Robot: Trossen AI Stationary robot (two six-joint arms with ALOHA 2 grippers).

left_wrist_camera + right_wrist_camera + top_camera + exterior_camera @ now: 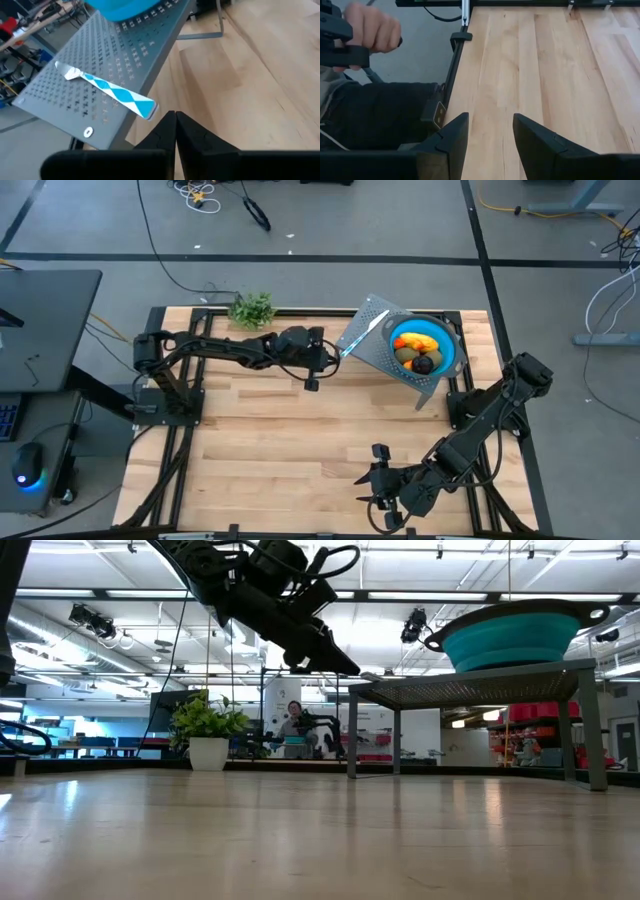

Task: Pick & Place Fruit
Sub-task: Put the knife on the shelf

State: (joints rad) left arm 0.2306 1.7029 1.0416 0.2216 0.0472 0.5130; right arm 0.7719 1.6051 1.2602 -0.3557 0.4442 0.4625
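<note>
- Worktop (300, 440): wooden planks on a black frame; most of its surface is bare.
- Perforated grey stand (385, 352): sits at the far right corner of the worktop, raised on legs, as the low view shows.
- Blue bowl (447, 340): rests on top of the stand, on the side nearer the right edge.
- Fruit (415, 352): all lying inside the bowl; an elongated yellow piece, olive-green ovals, a dark ball and small orange-red pieces are bunched together.
- Knife (107, 91): blue and white patterned handle with a silver blade, lying flat on the stand's plate, the handle end at the plate's edge facing the left arm.
- Left gripper (338, 350): reaches from the left edge toward the stand, held above the worktop level with the plate. Its fingers (187, 135) are pressed together with nothing between them, just short of the knife handle.
- Right gripper (385, 502): waits high near the near edge of the worktop, right of centre. Its fingers (452, 135) stand spread apart, holding nothing.
- Leafy green sprig (252, 308): stands at the far edge of the worktop, left of the stand.
- A person's hand (372, 30) shows beyond the worktop's edge in the right wrist view, gripping a dark handle.
</note>
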